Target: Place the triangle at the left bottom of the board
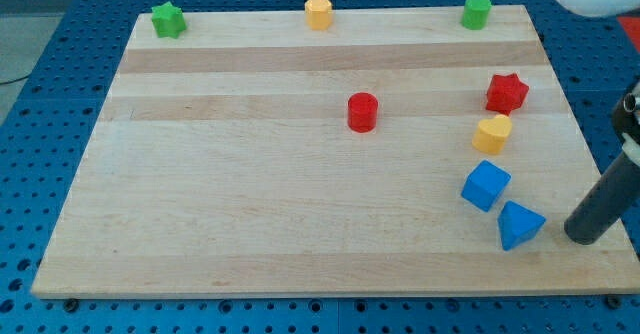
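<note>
Wooden board [250,204] on a blue pegboard: my tip [583,236], a bare rod without jaws and holding nothing, sits just right of the blue triangle [519,224], seemingly placed to push it toward the bottom-left corner.

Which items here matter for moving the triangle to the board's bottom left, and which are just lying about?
Job: blue triangle; my tip, just to its right in the view; board.

Lying about: blue cube, yellow heart, red star, red cylinder, green star, yellow hexagon, green cylinder.
</note>
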